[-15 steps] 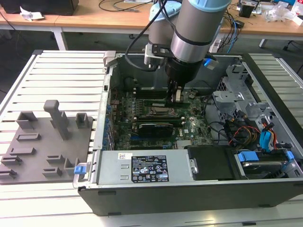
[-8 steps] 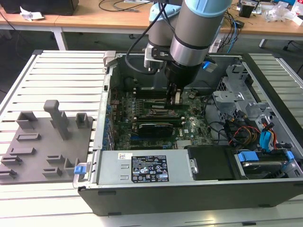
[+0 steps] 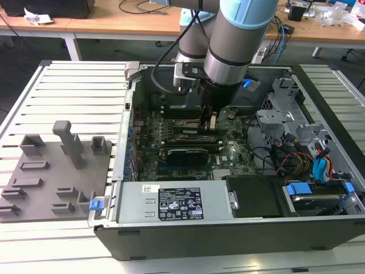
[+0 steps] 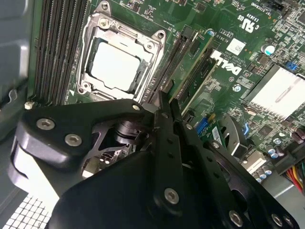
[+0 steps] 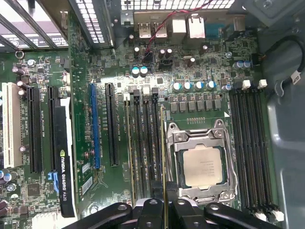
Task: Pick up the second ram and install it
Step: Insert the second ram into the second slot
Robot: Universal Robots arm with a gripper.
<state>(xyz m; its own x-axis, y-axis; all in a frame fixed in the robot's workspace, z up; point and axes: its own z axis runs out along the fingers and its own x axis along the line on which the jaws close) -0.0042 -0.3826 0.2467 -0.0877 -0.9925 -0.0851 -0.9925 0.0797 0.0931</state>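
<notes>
My gripper (image 5: 164,206) is shut on the second ram (image 5: 163,157), a thin green stick seen edge-on in the first wrist view. The stick runs along the black slot right beside the CPU socket (image 5: 202,164). I cannot tell whether it is seated in that slot or just above it. In the second wrist view the black fingers (image 4: 159,124) are pressed together at the gripper (image 4: 164,107), beside the socket (image 4: 116,64). Another green stick (image 4: 195,71) stands in a slot farther from the socket. In the exterior view the gripper (image 3: 211,128) is down inside the open computer case (image 3: 131,228).
A black graphics card (image 5: 62,157) and blue and black expansion slots (image 5: 95,124) lie beyond the ram slots. More black slots with white clips (image 5: 252,152) flank the socket's other side. A drive cage with cables (image 3: 296,142), a power supply (image 3: 171,202) and a grey fixture (image 3: 51,171) are nearby.
</notes>
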